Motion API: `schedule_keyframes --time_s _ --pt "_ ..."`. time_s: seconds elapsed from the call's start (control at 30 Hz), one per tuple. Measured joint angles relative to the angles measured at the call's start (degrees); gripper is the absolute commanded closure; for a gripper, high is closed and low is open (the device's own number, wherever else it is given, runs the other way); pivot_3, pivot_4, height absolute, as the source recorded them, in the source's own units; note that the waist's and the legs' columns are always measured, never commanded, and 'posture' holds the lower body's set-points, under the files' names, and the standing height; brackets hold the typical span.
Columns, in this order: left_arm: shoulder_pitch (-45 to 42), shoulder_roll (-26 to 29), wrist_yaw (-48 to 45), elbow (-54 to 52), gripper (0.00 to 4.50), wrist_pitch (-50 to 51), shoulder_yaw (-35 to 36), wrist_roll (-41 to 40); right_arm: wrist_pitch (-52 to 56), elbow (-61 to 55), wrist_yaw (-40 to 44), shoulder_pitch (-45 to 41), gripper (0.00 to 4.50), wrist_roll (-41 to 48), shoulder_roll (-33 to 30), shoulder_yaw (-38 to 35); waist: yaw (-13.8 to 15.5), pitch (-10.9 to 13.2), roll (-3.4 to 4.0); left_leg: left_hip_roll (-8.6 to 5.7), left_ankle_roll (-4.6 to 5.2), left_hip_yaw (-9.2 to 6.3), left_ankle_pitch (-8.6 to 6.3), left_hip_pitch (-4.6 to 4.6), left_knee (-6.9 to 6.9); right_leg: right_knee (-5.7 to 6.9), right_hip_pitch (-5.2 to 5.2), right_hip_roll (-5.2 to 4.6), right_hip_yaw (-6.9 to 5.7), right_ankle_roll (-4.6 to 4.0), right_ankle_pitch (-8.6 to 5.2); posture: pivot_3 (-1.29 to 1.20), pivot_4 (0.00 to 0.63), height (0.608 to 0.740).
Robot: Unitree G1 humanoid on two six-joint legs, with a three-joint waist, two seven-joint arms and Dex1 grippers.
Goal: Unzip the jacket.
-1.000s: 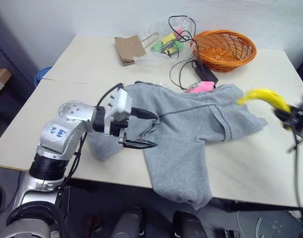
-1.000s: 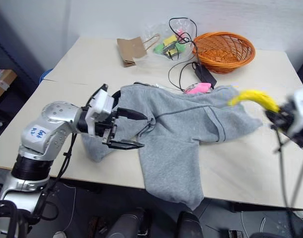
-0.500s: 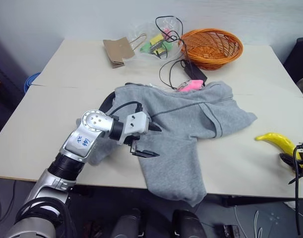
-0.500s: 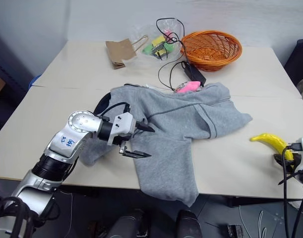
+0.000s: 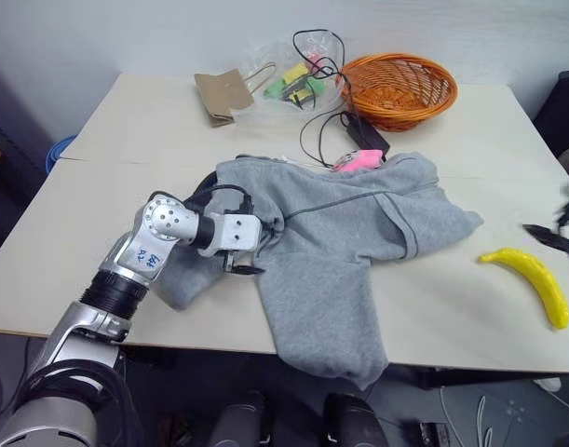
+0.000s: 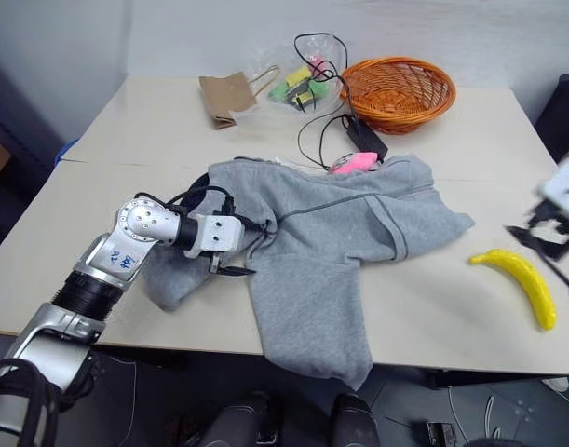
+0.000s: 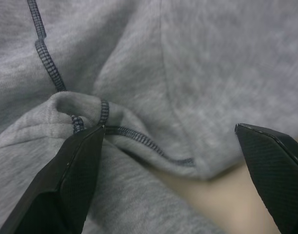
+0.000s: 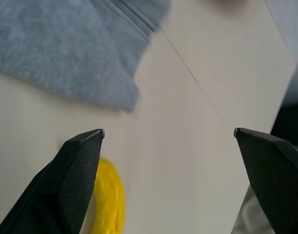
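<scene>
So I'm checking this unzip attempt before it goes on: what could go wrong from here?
The left gripper is open over a bunched seam fold of the jacket; no zipper pull shows there, so it may pinch only fabric. The jacket's lower part overhangs the table edge, so pulling could drag it off.

Ahead of me an orange basket (image 5: 400,88) sits at my table's (image 5: 126,196) far edge, beside a brown paper bag (image 5: 219,94) and black cables (image 5: 326,130). A banana (image 5: 535,284) lies right.
</scene>
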Motion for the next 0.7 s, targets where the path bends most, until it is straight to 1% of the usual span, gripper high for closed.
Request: schedule_keyframes --time_s 0.1,0.17,0.23,0.3,0.4,0.5,0.57,0.6,0.63,0.7 --pt "-0.83 -1.0 1.83 2.31 0.0 -3.71 -0.2 1.86 -9.09 6.01 -0.51 -6.28 0.03 -7.97 2.79 9.72 0.36 0.0 -0.01 -0.01 0.04 -0.04 0.02 -0.46 0.32 0.11 -0.26 0.0 -0.11 0.0 0.0 0.0 0.15 0.74" --pt "-1.97 -1.52 2.73 3.36 0.0 -5.31 -0.49 3.41 -14.94 10.13 -1.29 -10.39 0.03 -13.01 5.79 15.25 0.35 0.0 -0.02 -0.03 0.09 -0.1 0.04 -0.88 0.69 0.31 -0.53 0.01 -0.13 0.06 0.04 0.0 0.15 0.74" --pt "-2.48 -1.88 3.24 4.31 0.0 -6.17 -0.71 4.28 -19.57 13.58 -1.77 -13.04 0.03 -16.54 8.45 19.37 0.34 0.0 -0.01 -0.06 0.18 -0.1 0.1 -0.88 0.77 0.42 -0.52 -0.01 -0.1 0.12 0.1 0.0 0.15 0.74" --pt "-2.58 -1.99 3.49 4.59 0.0 -6.67 -0.74 4.69 -22.54 16.3 -2.23 -14.45 0.03 -18.77 9.86 21.44 0.35 0.0 -0.01 -0.05 0.19 -0.11 0.11 -0.87 0.82 0.44 -0.51 -0.01 -0.09 0.11 0.13 0.0 0.15 0.74" --pt "-2.63 -1.9 3.25 4.75 0.61 -6.89 -0.74 5.04 -25.55 19.89 -2.76 -16.59 0.0 -20.49 11.01 21.83 0.15 0.0 -0.01 -0.04 0.19 -0.11 0.11 -0.82 0.83 0.47 -0.5 0.0 -0.06 0.1 0.14 0.0 0.15 0.74" --pt "-2.4 -1.67 2.01 4.69 1.58 -6.72 -0.75 5.0 -26.98 23.04 -2.7 -18.53 0.67 -20.75 13.0 21.83 0.02 0.0 -0.02 0.0 0.18 -0.11 0.11 -0.82 0.83 0.45 -0.5 0.07 -0.06 0.1 0.14 0.0 0.15 0.74" --pt "-2.04 -1.48 1.16 4.34 1.96 -6.6 -0.73 4.81 -27.88 24.07 -2.26 -18.75 1.18 -20.7 13.45 21.82 -0.02 0.0 -0.02 0.02 0.17 -0.1 0.1 -0.82 0.82 0.45 -0.5 0.09 -0.05 0.1 0.14 0.0 0.15 0.74" --pt "-1.77 -1.38 0.74 4.09 2.38 -6.45 -0.72 4.63 -28.4 24.78 -1.76 -18.93 1.65 -20.52 13.54 21.83 -0.04 0.0 -0.02 0.02 0.17 -0.1 0.1 -0.82 0.82 0.45 -0.5 0.1 -0.05 0.1 0.14 0.0 0.15 0.74" --pt "-1.49 -1.29 0.28 3.79 2.66 -6.25 -0.73 4.46 -28.71 25.28 -1.29 -18.97 1.92 -20.28 13.56 21.82 -0.04 0.0 -0.01 0.02 0.17 -0.1 0.1 -0.82 0.82 0.45 -0.5 0.1 -0.05 0.1 0.14 0.0 0.15 0.74" --pt "-1.03 -1.1 -0.48 3.56 3.33 -6.22 -0.73 4.16 -29.0 25.69 -0.27 -18.97 2.68 -19.95 13.57 21.82 -0.05 0.0 -0.02 0.02 0.17 -0.1 0.1 -0.83 0.82 0.45 -0.51 0.1 -0.04 0.1 0.14 0.0 0.15 0.74"
